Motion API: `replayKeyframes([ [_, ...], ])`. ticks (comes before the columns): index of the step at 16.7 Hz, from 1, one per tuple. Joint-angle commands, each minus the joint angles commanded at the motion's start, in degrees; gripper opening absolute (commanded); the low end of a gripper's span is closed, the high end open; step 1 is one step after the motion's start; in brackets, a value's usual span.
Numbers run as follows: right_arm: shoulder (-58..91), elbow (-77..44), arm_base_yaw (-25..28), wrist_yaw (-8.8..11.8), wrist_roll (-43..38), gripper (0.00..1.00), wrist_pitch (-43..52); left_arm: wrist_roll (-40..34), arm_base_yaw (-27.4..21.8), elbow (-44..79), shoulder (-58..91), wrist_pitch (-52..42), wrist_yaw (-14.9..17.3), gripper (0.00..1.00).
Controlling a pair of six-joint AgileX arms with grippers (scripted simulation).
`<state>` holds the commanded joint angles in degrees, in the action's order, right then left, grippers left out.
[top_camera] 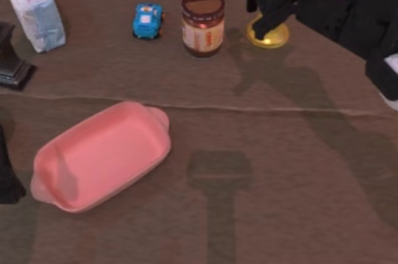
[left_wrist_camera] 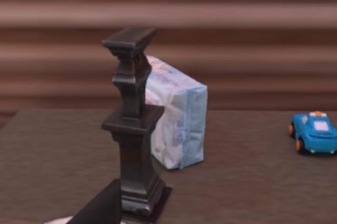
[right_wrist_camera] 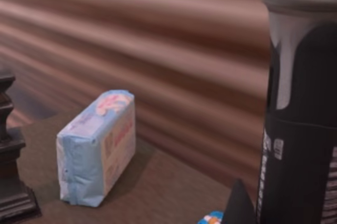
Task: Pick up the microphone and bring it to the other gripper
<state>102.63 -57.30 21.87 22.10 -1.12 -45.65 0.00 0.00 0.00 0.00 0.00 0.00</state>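
The right gripper [top_camera: 273, 9] is at the far right of the table, over the gold bell [top_camera: 268, 35] and near the jar [top_camera: 203, 22]; in the right wrist view the mic [right_wrist_camera: 300, 113] fills the frame at close range, black handle upright with silver mesh head on top, so I judge it is gripped there, though of the fingers only a dark tip is visible beside it and their spread I cannot tell; from above the mic cannot be made out under the dark arm; the left gripper barely shows, only a dark sliver at the table's left edge, beside the dark pedestal [left_wrist_camera: 131, 129], and its fingers cannot be told either; the packet [top_camera: 36, 6], toy car [top_camera: 148, 20] and pink dish [top_camera: 102, 155] lie apart from the work; the step in hand looks like the pick-up or its lift, with the carry across not yet made; next the right arm would need to rise clear of bell and jar, then travel toward the table's middle, keeping the handle exposed for the left gripper to meet it.
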Motion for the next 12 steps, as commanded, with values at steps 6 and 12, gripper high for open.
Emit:
replayKeyframes([
  [6, -8.99, 5.89, 7.74, -7.93, -0.46, 0.00, 1.52, 0.00, 0.00, 0.00, 0.00, 0.00, 0.00, 1.00],
  [12, -15.41, 10.20, 14.10, -13.35, -0.77, 0.00, 2.48, 0.00, 0.00, 0.00, 0.00, 0.00, 0.00, 1.00],
])
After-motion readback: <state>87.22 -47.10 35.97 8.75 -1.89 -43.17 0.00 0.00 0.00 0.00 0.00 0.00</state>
